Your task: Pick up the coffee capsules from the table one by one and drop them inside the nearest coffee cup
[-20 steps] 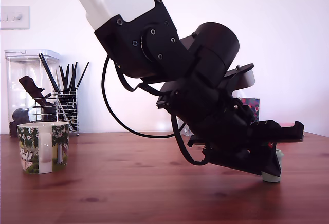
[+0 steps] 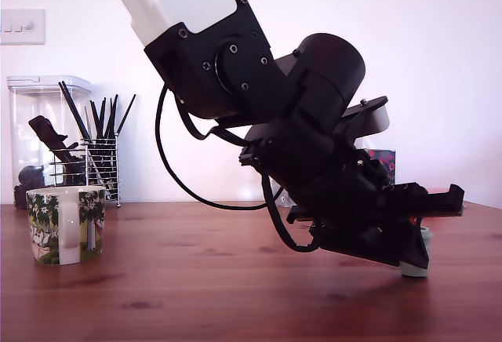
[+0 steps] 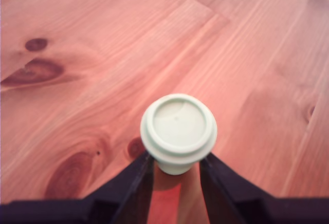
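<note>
Wooden table (image 2: 196, 287) is filling the lower part of the exterior view, and the black and white arm (image 2: 259, 99) is reaching down over it towards the exterior view's right. The gripper (image 2: 412, 260) is sitting very low, just at the table surface, and the pale green capsule (image 2: 414, 270) is showing at its tip (only a small part of it is visible under the black body). I cannot tell from here whether the capsule is touching the wood. The mug (image 2: 66, 224) with green trees is standing upright at the exterior view's left, well apart from the gripper. Behind the mug, a wire holder (image 2: 100, 165) with black sticks and a clear canister (image 2: 31, 138) are standing near the wall.

In the wrist view, the pale green capsule (image 3: 178, 130) is turning one round end with raised rings towards the camera. The two black fingers (image 3: 134, 185) of the gripper (image 3: 176, 160) are pressing on its narrower body from both sides, so the jaws are clamping it. Reddish wood with dark knots is lying behind it.
</note>
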Robot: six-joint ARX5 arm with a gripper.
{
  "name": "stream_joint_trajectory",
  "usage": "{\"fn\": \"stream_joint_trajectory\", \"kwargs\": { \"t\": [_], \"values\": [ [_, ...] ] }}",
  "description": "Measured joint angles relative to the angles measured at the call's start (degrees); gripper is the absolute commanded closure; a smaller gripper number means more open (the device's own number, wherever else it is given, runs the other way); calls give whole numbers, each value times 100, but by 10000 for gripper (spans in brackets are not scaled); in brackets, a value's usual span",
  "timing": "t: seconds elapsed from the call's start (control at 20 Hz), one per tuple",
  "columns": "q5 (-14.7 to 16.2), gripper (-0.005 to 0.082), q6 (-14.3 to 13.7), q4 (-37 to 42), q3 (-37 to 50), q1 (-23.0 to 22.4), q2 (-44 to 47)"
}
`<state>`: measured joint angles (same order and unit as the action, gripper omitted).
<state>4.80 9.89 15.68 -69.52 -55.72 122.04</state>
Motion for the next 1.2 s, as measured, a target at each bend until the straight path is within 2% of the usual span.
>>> {"fn": "stream_joint_trajectory", "kwargs": {
  "t": [0.8,1.2],
  "values": [
    [-149,612,-195,210,42,37,-39],
    [-269,612,-260,717,1060,293,-1314]
  ]
}}
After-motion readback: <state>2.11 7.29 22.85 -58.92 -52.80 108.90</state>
